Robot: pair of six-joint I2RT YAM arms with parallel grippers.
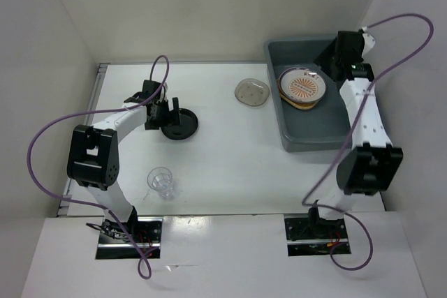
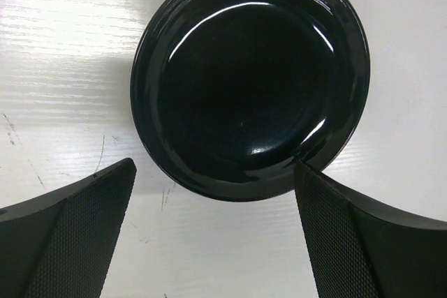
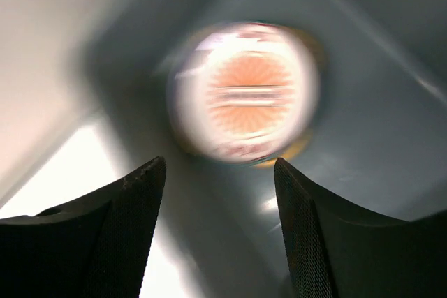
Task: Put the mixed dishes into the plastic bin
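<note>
1. Left wrist view shows the small black dish [image 2: 250,78] right side up on the white table [image 2: 63,47], with its near rim between the two spread fingers [image 2: 77,242]. The left gripper [image 2: 215,167] is wide apart and holds nothing.
2. The step in hand looks like picking up this dish. It appears at least as wide as the gap, so spanning it is a poor bet. Pinching the near rim, one finger inside the bowl and one outside, seems safer.
3. The glaze is glossy and probably slippery. Lower until the pads fully bracket the rim, then clamp firmly before lifting, or the dish may pivot out.
4. I cannot tell whether the finger on the view's right already touches the rim, so come in slowly to avoid shoving the dish.
5. The plastic bin [image 1: 314,129] sits at the far right, well apart from the dish. The small smoky translucent dish [image 1: 251,92] lies between them, so carry high enough to pass over it.
6. The right gripper [image 3: 218,165] hangs over the bin, jaws parted and empty. Below it the white plate with orange sunburst pattern [image 1: 302,86] lies inside on a tan plate [image 1: 307,107]. That arm should clear out first.
7. The clear glass cup [image 1: 160,181] stands near the left arm's base, not yet binned.
</note>
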